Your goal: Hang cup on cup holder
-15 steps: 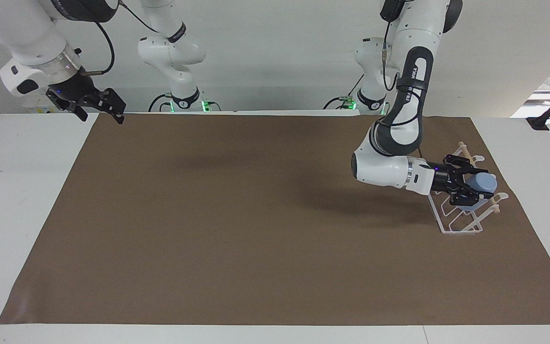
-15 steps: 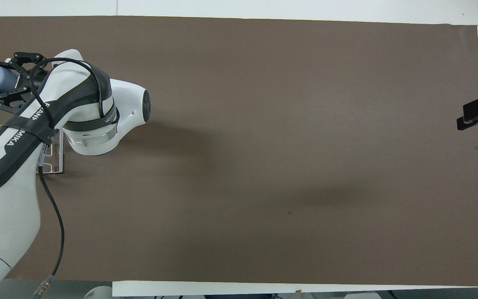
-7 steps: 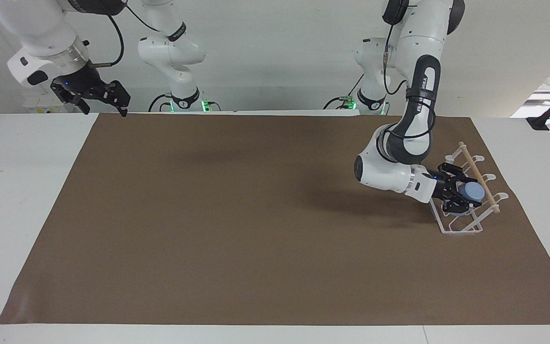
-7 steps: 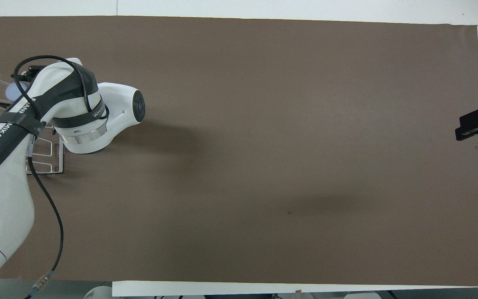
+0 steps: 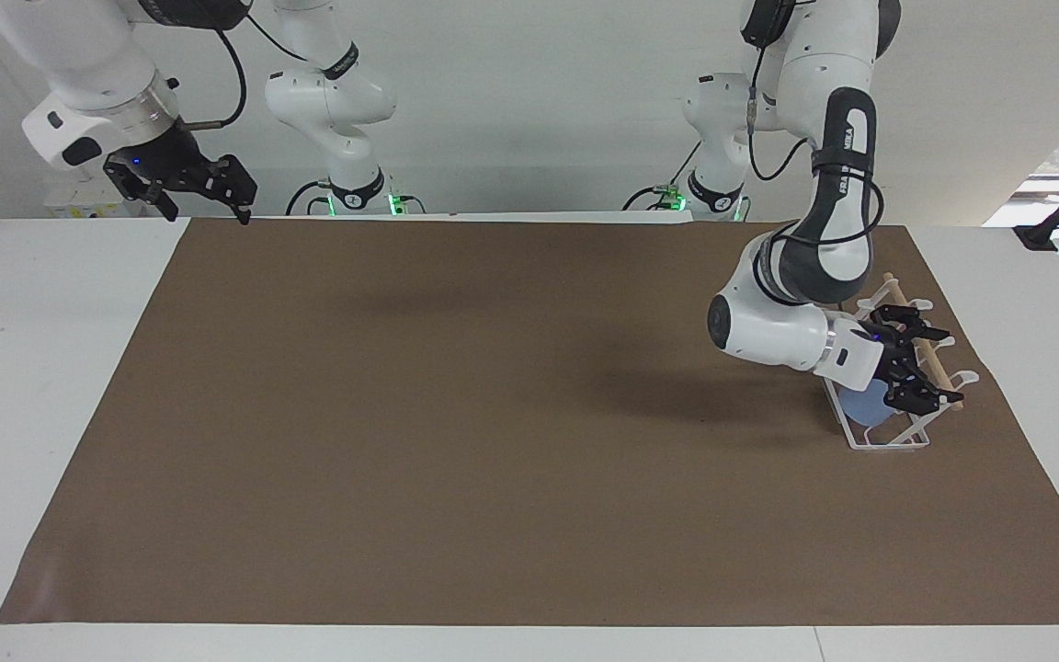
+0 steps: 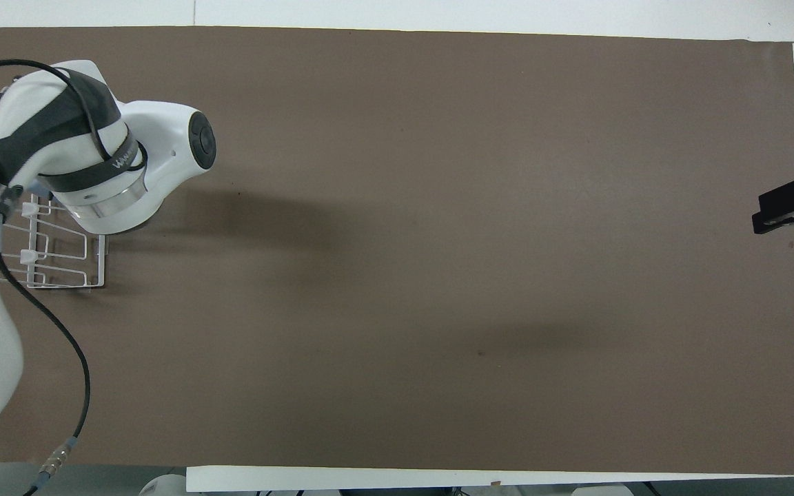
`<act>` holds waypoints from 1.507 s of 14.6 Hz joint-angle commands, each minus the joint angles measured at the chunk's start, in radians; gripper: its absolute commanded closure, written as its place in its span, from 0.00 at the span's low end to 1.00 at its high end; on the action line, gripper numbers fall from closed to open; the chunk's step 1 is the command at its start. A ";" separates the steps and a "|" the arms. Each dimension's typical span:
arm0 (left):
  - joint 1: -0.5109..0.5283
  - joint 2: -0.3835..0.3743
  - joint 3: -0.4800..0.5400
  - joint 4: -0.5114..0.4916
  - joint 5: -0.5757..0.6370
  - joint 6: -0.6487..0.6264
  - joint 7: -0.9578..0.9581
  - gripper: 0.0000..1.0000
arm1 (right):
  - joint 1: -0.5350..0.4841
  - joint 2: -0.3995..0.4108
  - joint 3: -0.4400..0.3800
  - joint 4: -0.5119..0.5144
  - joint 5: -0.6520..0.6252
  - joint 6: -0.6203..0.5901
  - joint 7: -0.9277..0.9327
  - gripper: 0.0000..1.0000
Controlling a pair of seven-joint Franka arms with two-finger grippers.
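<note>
We note that the cup (image 5: 863, 403) now sits low in the cup holder (image 5: 888, 439), released by the left gripper (image 5: 917, 366), whose fingers stand spread above it, so hanging appears done; the right gripper (image 5: 187, 180) waits open over the middle of the mat's side edge.

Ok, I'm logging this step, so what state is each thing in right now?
cup: in the cup holder, released.
cup holder: standing on the mat, toward the left arm's end of the table.
left gripper: open, over the cup holder.
right gripper: raised over the middle of the mat's side edge, waiting.
</note>
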 commanded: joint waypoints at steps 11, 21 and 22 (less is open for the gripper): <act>0.282 -0.281 0.006 -0.008 -0.921 0.251 1.297 0.00 | -0.002 -0.025 0.001 -0.020 -0.015 0.003 -0.022 0.01; 0.098 -0.261 -0.020 0.234 -1.319 -0.078 1.631 0.00 | -0.012 -0.025 0.000 -0.023 -0.016 0.003 -0.022 0.01; 0.096 -0.246 -0.020 0.266 -1.329 -0.097 1.690 0.00 | -0.012 -0.025 0.000 -0.023 -0.016 0.003 -0.022 0.01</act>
